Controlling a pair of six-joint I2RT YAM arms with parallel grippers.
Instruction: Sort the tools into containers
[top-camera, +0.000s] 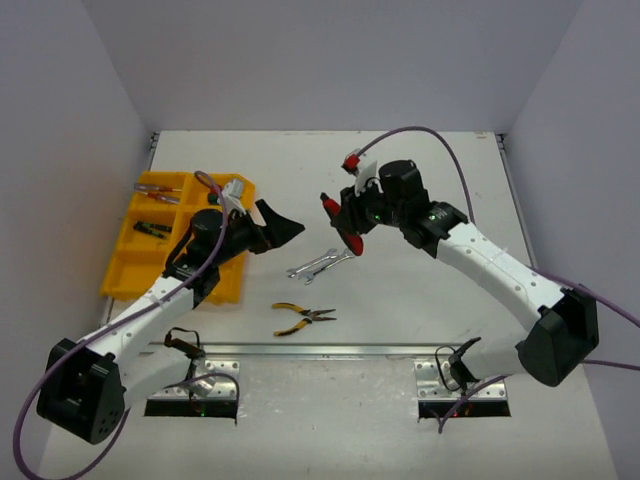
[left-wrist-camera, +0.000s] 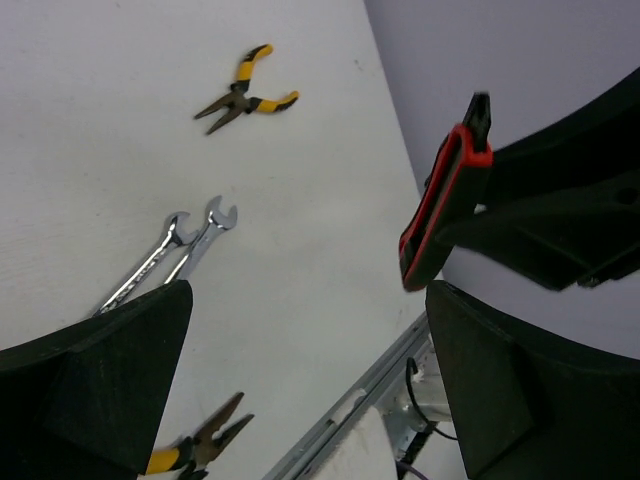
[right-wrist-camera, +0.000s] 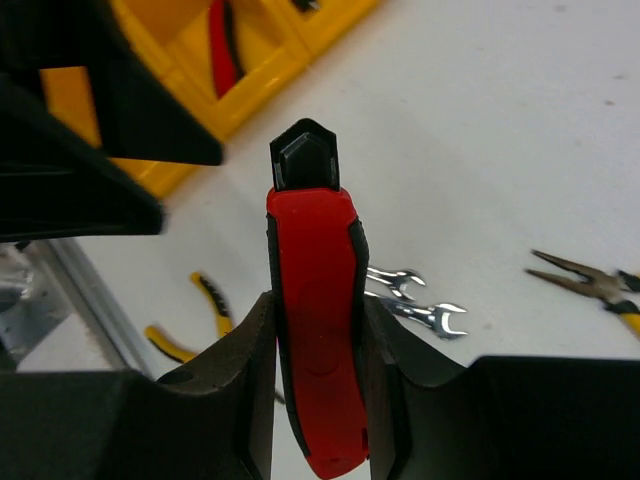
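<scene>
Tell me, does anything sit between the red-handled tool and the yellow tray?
Yes. The left arm's open end effector hangs between the red-handled tool, gripped by the right end effector, and the yellow tray.

Probably a robotics lab: white table (top-camera: 420, 200) walled by plain panels (top-camera: 70, 150), two robot arms (top-camera: 490, 265) bolted on.

Non-task stuff only: flat matte white surface (top-camera: 420, 300) fills the frame centre, boxed in by plain pale grey walls at 9 o'clock (top-camera: 70, 150), 12 o'clock (top-camera: 330, 60) and 3 o'clock (top-camera: 590, 150). A silver metal rail (top-camera: 340, 349) runs 9-to-3 across the near side at 6 o'clock. Just beside it are two perforated silver mounting plates, at 7 (top-camera: 215, 365) and 5 o'clock (top-camera: 430, 375). A dark rectangular cutout sits beside each, (top-camera: 165, 407) and (top-camera: 490, 408).
</scene>
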